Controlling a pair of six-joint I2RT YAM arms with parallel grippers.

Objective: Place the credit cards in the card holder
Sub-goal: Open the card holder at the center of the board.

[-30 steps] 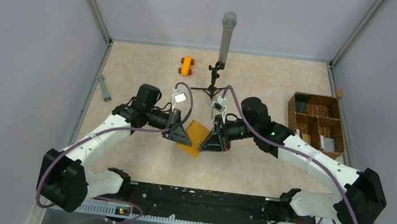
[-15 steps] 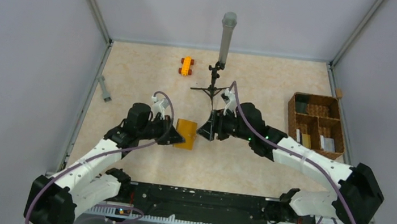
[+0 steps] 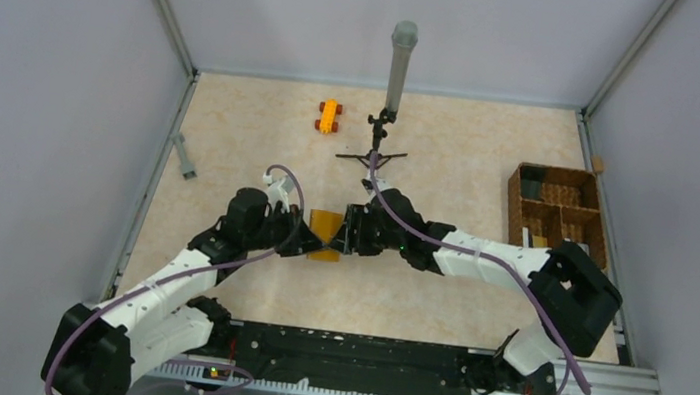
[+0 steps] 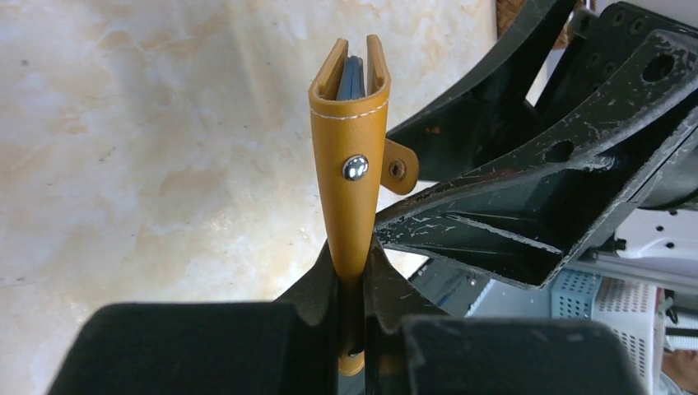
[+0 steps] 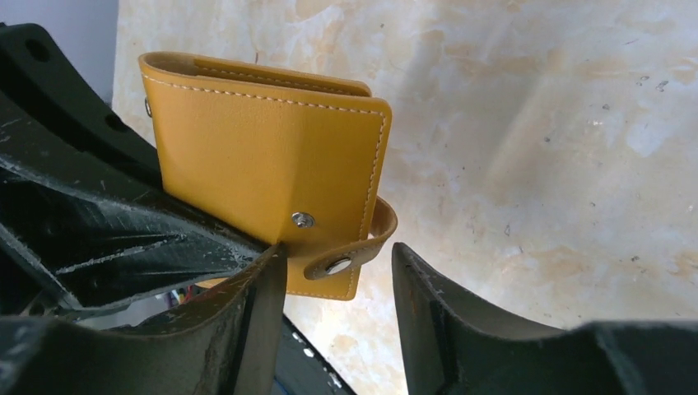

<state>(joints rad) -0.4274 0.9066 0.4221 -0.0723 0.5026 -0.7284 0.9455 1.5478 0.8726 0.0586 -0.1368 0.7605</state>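
Having swung in from three o'clock, the right gripper [image 5: 337,257] is straddling, jaws apart, the loose snap strap [image 5: 370,244] of the flat mustard-orange leather card holder [image 5: 263,156]. The left gripper [image 4: 352,267] is clamping the holder's edge over the middle of the beige marbled table [image 3: 433,309], a few dark card edges [image 4: 352,78] peeking inside (side by side). Squeezing squarely, socket over metal stud [image 5: 303,219], is looking wisest.
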